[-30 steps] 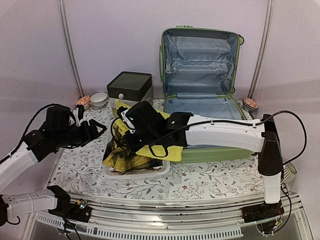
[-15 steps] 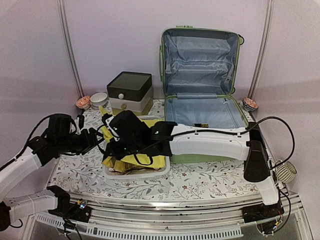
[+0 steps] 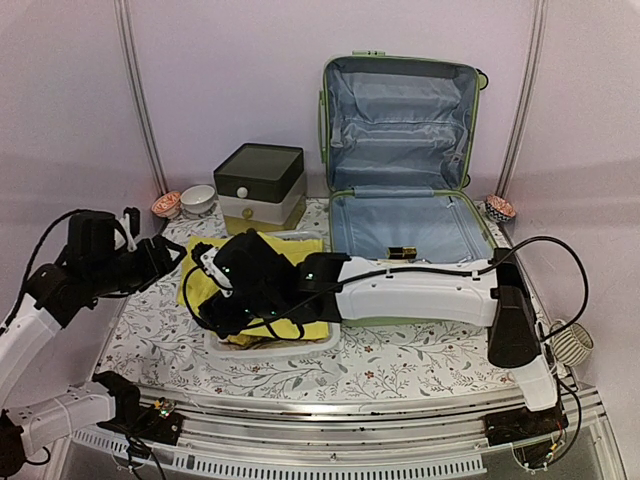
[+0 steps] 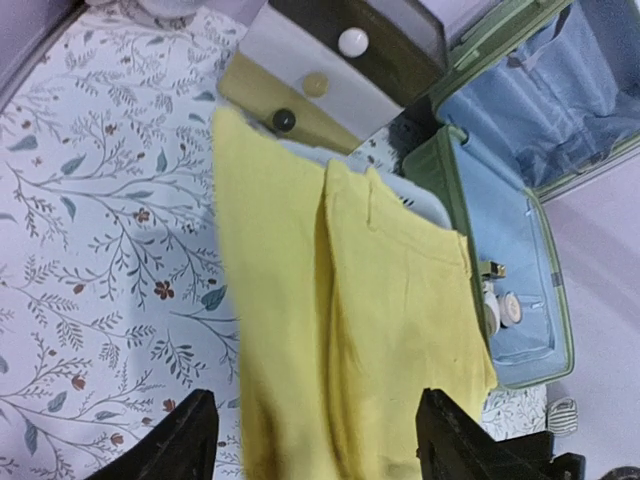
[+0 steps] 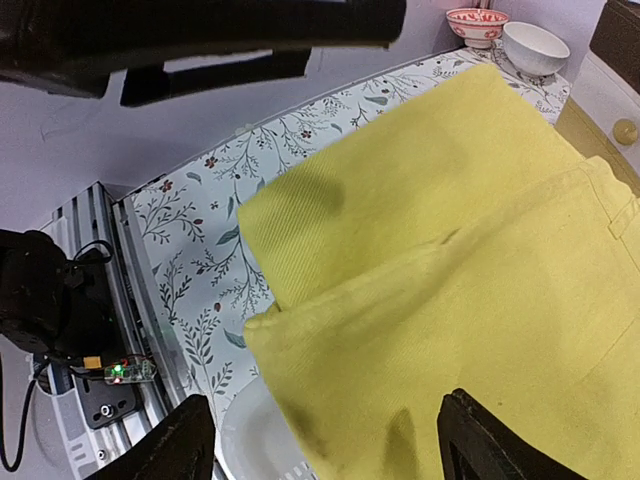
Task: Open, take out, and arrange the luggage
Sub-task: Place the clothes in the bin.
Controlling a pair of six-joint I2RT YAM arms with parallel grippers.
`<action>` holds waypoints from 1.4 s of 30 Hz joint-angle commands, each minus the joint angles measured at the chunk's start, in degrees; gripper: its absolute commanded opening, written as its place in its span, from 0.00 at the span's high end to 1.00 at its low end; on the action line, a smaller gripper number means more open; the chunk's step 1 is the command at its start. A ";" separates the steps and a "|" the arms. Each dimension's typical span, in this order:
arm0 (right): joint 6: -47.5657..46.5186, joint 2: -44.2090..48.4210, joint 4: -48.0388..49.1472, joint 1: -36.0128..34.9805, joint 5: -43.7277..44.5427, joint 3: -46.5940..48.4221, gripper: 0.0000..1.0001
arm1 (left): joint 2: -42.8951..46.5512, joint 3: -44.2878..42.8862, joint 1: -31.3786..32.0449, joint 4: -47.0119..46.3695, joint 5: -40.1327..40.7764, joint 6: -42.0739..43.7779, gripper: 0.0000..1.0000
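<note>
The luggage (image 3: 400, 110) is the light-green suitcase at the back right, lying open with its lid upright and pale blue lining showing; the left wrist view catches it at the right (image 4: 505, 270). A yellow garment (image 3: 305, 328) lies spread over the white basket, filling the left wrist view (image 4: 350, 300) and the right wrist view (image 5: 450, 250). My right gripper (image 3: 208, 290) hovers open just above the garment's left part (image 5: 335, 440), holding nothing. My left gripper (image 3: 170, 255) stands open further left, looking down on the cloth (image 4: 320, 440).
The white mesh basket (image 3: 280, 348) holds plaid cloth under the garment. A dark-lidded drawer box (image 3: 260, 185) stands behind it. Two small bowls (image 3: 197, 198) sit at the back left, another bowl (image 3: 500, 208) beside the suitcase. Small items (image 3: 402, 251) lie inside the suitcase.
My right gripper carried the yellow garment leftward, opened and let it go, so it now lies flat over the basket. My left arm has drawn back to the left.
</note>
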State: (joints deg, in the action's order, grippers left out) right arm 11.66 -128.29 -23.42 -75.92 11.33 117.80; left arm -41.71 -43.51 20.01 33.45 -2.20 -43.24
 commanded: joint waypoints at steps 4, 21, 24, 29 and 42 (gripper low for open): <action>-0.38 11.98 1.98 -0.03 -2.34 -5.88 0.24 | 3.03 -4.60 -0.67 0.99 -0.93 4.76 0.41; 8.71 15.93 0.37 4.57 -4.84 -24.68 0.98 | -21.34 1.94 15.53 -10.29 -7.07 2.68 1.00; 9.11 12.46 0.20 5.51 -5.72 -24.91 0.98 | -25.39 3.13 16.04 -8.27 -2.08 2.27 1.00; 10.53 7.85 -0.97 6.57 -8.73 -24.79 0.98 | -28.79 6.89 16.61 -11.05 -1.78 1.64 1.00; 7.24 15.72 -3.93 7.88 -3.95 -22.88 0.97 | -22.37 -4.40 17.26 -4.58 -0.48 4.68 1.00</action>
State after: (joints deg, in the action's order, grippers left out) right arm 20.73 -117.69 -24.58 -69.69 4.56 93.25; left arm -66.28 -42.83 36.75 24.36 -5.67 -40.64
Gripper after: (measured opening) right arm 0.027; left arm 0.006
